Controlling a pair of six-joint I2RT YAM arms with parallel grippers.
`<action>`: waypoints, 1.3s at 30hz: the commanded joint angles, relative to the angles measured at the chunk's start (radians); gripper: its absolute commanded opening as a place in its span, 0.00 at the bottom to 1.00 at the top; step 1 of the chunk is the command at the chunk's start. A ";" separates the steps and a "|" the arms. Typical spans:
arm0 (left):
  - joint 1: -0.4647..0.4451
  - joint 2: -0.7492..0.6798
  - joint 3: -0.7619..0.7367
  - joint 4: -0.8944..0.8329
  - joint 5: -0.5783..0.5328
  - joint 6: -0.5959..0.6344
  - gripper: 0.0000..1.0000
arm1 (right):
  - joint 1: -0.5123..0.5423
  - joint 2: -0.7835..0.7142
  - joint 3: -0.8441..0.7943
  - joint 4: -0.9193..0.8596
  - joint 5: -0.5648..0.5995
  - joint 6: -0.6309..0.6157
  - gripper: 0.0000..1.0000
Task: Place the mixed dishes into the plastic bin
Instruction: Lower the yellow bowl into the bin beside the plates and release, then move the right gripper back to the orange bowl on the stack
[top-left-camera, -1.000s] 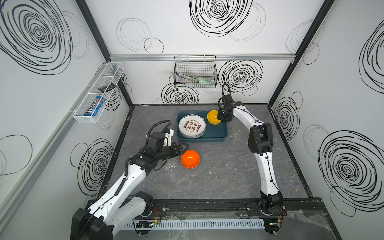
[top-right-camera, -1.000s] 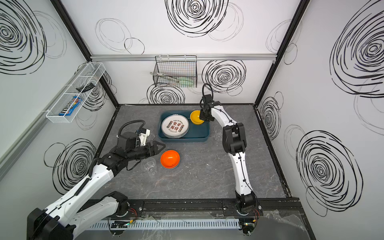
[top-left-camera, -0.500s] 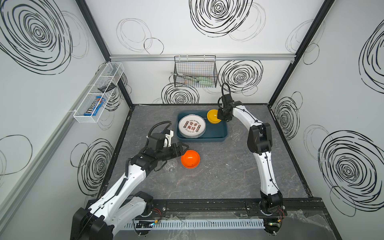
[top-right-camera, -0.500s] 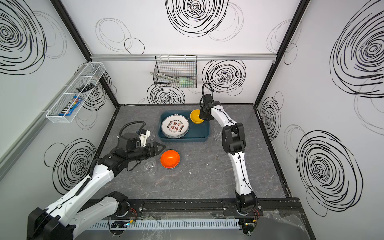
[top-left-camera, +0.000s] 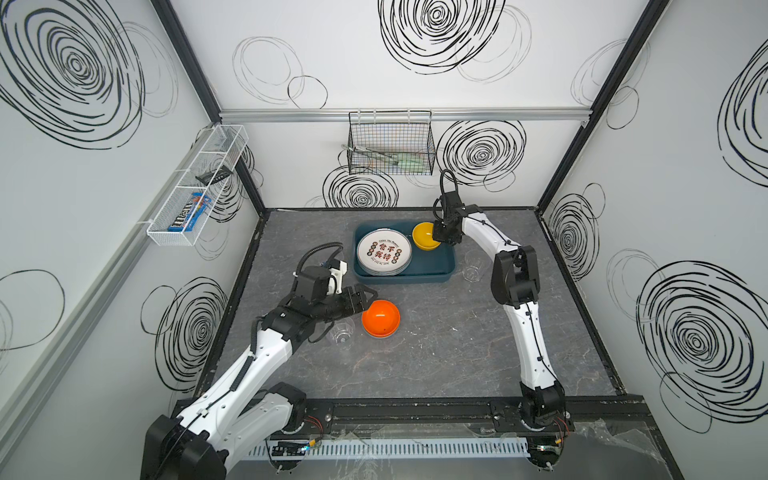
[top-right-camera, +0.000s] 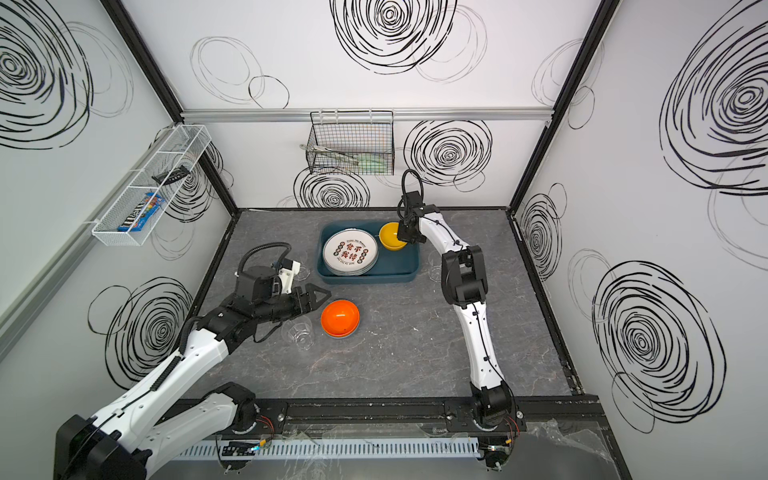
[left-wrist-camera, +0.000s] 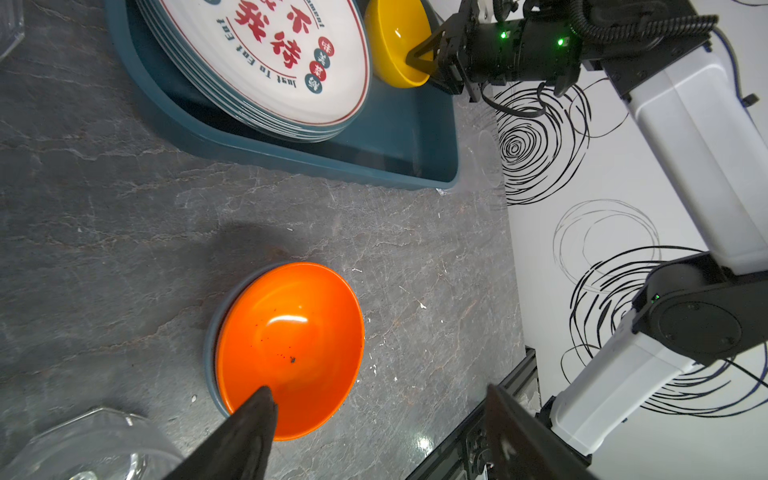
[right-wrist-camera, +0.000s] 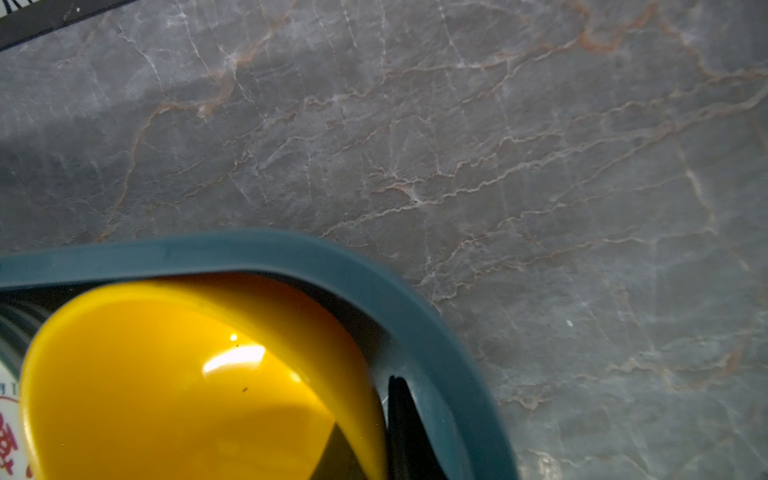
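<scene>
Both jaws of right gripper (top-left-camera: 437, 237) clamped narrow on yellow bowl (top-left-camera: 423, 237) rim, inside plastic bin (top-left-camera: 415, 277). Left gripper (top-left-camera: 368, 300) stood spread wide, one finger over orange bowl (top-left-camera: 381, 319).

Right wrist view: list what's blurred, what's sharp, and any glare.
In the right wrist view the yellow bowl and the teal plastic bin's rim are soft, close to the lens; the marble tabletop behind is sharp; a white highlight glares on the bowl's inside.
</scene>
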 joint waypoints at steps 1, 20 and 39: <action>0.009 -0.013 -0.013 0.044 -0.008 -0.006 0.82 | 0.005 0.016 0.033 0.002 0.018 0.002 0.15; 0.015 -0.018 -0.016 0.043 -0.017 -0.003 0.82 | 0.011 -0.065 0.024 -0.082 0.056 0.029 0.34; 0.019 0.026 0.064 -0.089 -0.105 0.083 0.80 | 0.059 -0.415 -0.305 0.025 0.054 0.032 0.41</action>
